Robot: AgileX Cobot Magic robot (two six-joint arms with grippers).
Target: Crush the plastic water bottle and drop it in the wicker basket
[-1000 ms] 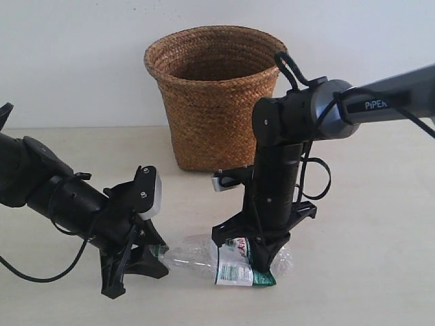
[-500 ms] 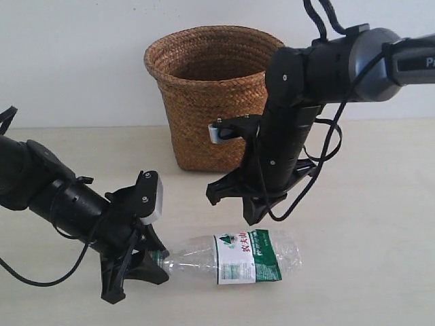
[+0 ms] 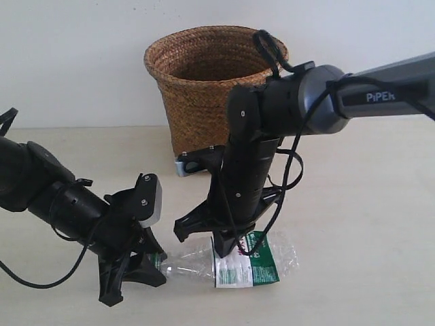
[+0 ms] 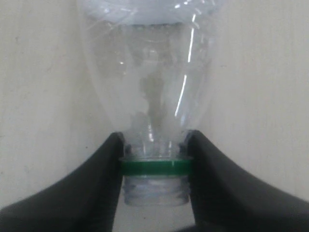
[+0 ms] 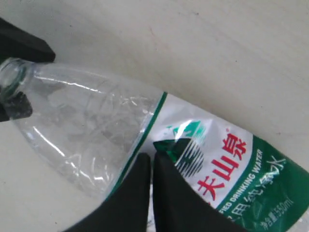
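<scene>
The plastic water bottle lies on its side on the table, clear, with a green-and-white label bearing red marks. Its neck shows a green ring and bare thread, with no cap in view. My left gripper is shut on that neck, one finger on each side. My right gripper points down with its fingers shut together, their tips against the bottle at the neck-side edge of the label. The wicker basket stands upright behind, at the back of the table.
The pale table ends at a white wall behind the basket. A loose black cable hangs off the right arm, and another trails from the left arm near the table's front left.
The right gripper lifted off the label end of the bottle, swung up toward the basket, then came down again nearer the neck. The left gripper has kept hold of the neck.
</scene>
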